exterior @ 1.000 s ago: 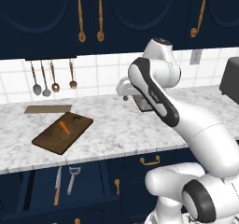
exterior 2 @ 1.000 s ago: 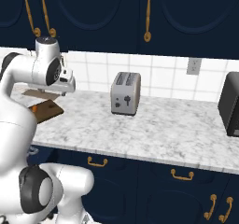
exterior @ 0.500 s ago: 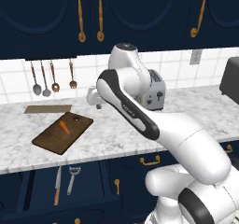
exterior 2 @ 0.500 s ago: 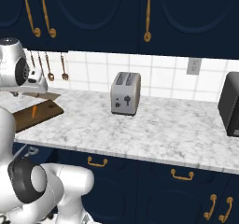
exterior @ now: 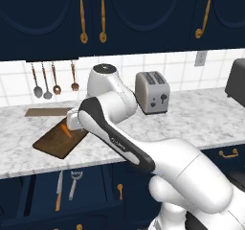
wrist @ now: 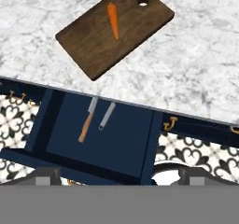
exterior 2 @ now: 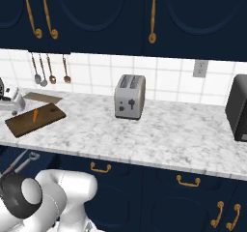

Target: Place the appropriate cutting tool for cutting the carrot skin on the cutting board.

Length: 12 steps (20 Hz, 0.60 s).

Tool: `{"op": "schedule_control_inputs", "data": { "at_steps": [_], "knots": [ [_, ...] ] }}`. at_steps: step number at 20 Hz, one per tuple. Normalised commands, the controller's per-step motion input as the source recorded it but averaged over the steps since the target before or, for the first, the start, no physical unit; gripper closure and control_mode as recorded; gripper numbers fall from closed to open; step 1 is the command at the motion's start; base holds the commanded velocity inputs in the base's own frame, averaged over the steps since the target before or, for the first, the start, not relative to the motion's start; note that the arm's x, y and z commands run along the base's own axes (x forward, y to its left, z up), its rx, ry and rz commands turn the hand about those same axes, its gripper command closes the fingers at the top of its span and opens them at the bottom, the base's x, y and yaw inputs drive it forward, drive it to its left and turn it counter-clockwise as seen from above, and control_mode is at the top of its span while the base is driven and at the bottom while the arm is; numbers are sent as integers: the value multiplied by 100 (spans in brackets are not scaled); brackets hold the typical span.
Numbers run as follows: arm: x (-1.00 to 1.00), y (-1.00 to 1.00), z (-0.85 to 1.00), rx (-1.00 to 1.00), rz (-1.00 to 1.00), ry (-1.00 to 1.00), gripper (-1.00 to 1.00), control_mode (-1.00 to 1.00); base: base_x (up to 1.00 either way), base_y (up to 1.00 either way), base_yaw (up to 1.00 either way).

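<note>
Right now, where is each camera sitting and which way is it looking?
Left base view: behind the arm on its left, facing the counter; the white arm crosses it toward the cutting board.
Right base view: behind on the right, facing the toaster; the white base shows low left.
Hand view: on the hand, looking down at the carrot and the open drawer with the peeler and knife.
All three share the board and carrot.

Even, soft rendered light; sharp, no glare.
</note>
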Motion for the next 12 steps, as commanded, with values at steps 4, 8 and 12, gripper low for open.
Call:
{"op": "schedule_control_inputs", "data": {
  "at_steps": [4,8,12],
  "knots": [
    [-24,19,-52,12,0,0,-100,-100,0,0,0],
    [-6,4,-64,13,0,0,-100,-100,0,0,0],
    [-35,0,-81,11,0,-4,-100,-100,0,0,0]
  ]
}}
